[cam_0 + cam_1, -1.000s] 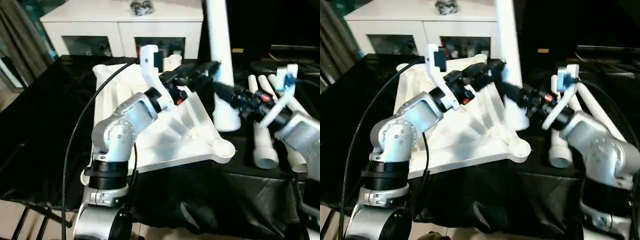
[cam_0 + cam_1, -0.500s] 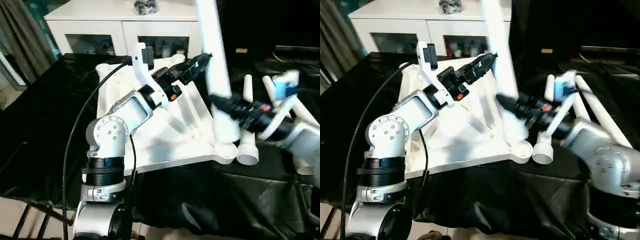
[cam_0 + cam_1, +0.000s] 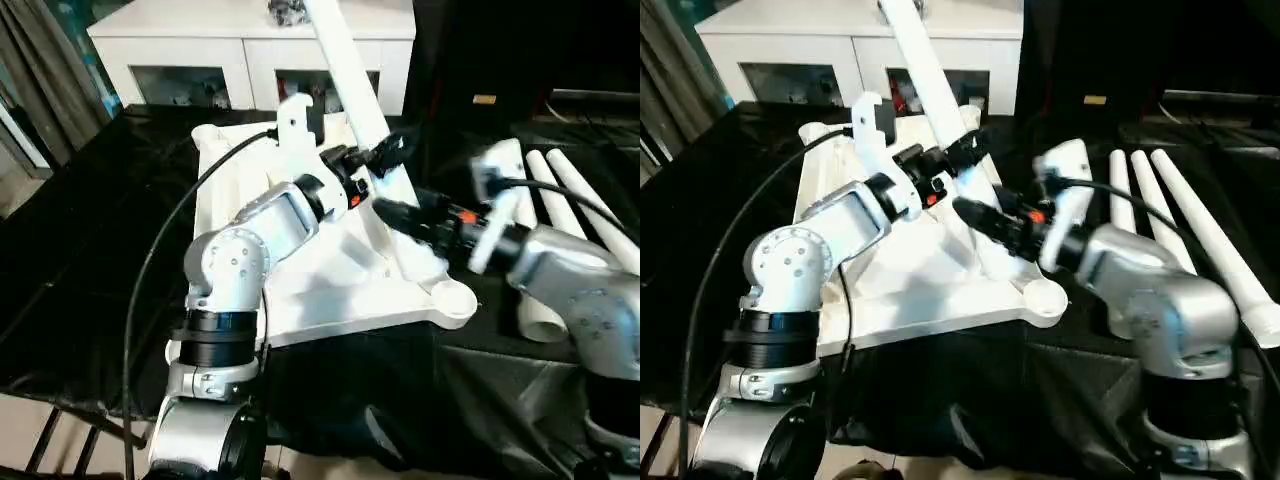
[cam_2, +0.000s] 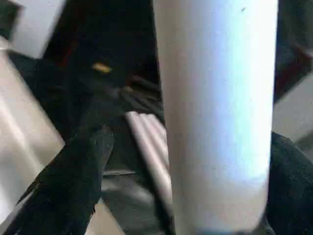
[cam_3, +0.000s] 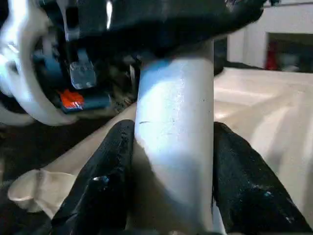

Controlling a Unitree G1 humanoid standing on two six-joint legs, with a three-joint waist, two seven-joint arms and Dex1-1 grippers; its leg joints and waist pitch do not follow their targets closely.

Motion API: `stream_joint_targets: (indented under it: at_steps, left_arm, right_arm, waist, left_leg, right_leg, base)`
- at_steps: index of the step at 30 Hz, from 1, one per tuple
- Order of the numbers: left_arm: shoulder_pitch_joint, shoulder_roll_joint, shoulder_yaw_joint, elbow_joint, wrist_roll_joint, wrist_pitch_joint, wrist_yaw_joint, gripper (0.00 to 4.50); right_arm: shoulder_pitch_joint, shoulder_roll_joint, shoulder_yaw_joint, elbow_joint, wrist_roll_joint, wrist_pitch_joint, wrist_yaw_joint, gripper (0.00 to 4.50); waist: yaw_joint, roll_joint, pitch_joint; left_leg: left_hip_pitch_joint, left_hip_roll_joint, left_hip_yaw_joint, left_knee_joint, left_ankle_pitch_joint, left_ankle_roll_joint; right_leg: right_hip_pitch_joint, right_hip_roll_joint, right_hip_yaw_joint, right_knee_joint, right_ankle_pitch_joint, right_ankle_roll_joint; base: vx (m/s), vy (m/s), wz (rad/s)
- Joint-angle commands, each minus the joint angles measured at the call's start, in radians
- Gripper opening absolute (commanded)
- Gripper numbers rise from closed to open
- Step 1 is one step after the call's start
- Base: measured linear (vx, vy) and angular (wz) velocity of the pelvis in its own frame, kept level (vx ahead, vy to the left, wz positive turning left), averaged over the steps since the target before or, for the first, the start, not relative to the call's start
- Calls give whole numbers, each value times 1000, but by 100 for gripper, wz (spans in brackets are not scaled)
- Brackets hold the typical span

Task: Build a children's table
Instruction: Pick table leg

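Broadly, the surface (image 3: 90,250) is draped in black cloth and fills most of the head views. Behind it, toward 12 o'clock, stands a white cabinet (image 3: 180,45) with glass doors, and a grey curtain (image 3: 40,100) hangs at 10 o'clock. The white tabletop (image 3: 330,290) lies ribbed side up at the centre of the surface, one round corner socket (image 3: 452,300) toward 4 o'clock. Three spare legs (image 3: 1180,215) lie side by side on the cloth at 3 o'clock, apart from the tabletop.

One leg (image 3: 345,60) rises from the tabletop's right edge, tilted so its top leans toward 11 o'clock. The left end effector (image 3: 385,152) is open around this leg higher up; the right end effector (image 3: 395,212) grips it lower down, its black fingers (image 5: 112,176) pressed on either side of the tube in the right wrist view.

A second ago the leg stood almost upright off the tabletop's right edge; now it leans back over the tabletop. The right arm has swung inward from 3 o'clock toward the centre, and the left end effector has stayed open.
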Motion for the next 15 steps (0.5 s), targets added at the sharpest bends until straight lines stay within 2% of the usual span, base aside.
stream_joint_targets:
  at_steps: [1,4,8,15]
  left_arm:
    - [-58,-75,14,9,14,-19,34,423]
    - [-68,-89,23,15,23,-45,86,416]
    - [-70,-99,27,22,35,-73,132,374]
    - [-60,-104,18,17,24,-83,144,313]
  right_arm:
    - [-16,7,22,-13,-28,-24,-22,189]
    - [-17,33,59,-7,-63,-34,-63,189]
    - [-15,44,92,10,-96,-52,-88,189]
    - [-21,52,98,22,-119,-62,-101,189]
  waist:
    - [-1,-24,-71]
    - [-2,-22,-70]
    - [-3,-23,-70]
    - [-2,-24,-70]
  left_leg:
    - [18,23,-7,-55,-8,52]
    - [19,24,-7,-56,-21,53]
    - [19,24,-7,-55,-29,48]
    - [18,23,-6,-54,-27,48]
  right_leg:
    - [51,-11,8,-58,53,-236]
    - [49,-11,8,-58,49,-238]
    - [49,-10,9,-58,54,-235]
    - [50,-10,9,-56,62,-236]
  base:
    - [0,0,0]
    - [0,0,0]
    - [0,0,0]
    - [0,0,0]
